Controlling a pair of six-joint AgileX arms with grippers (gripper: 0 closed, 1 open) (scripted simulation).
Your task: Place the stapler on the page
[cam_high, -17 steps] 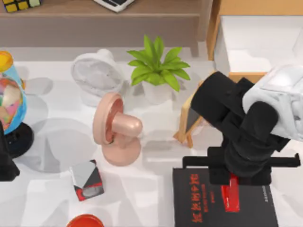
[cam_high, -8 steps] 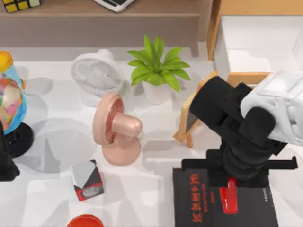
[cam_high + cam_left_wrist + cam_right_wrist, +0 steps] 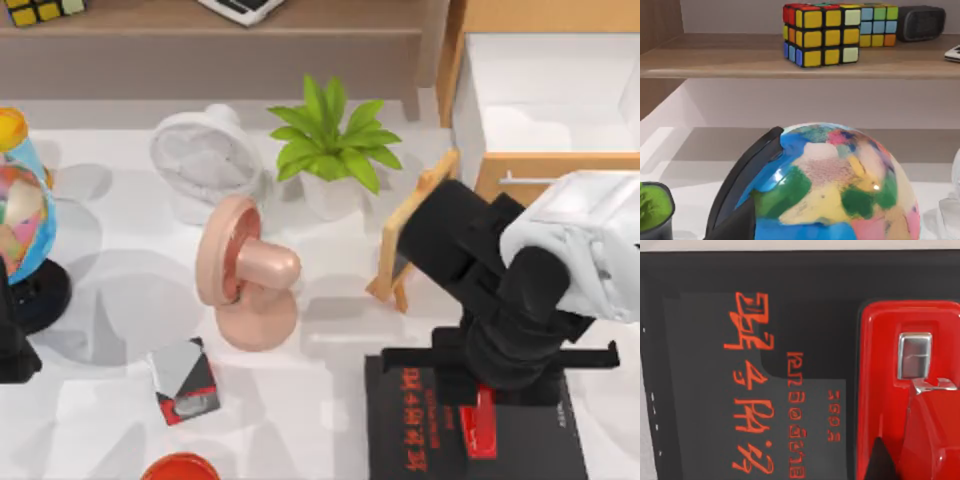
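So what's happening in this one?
The right arm is over the black book at the table's near right, its right gripper directly above the red stapler, which is held just above the cover beside the red characters. The left arm sits parked at the left edge, by the globe.

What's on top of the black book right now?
The red stapler is held just over the black book, beside its red characters. The right gripper above hides the stapler's far end.

The white table carries the page beneath the right end effector, with a red-and-grey cube well apart.
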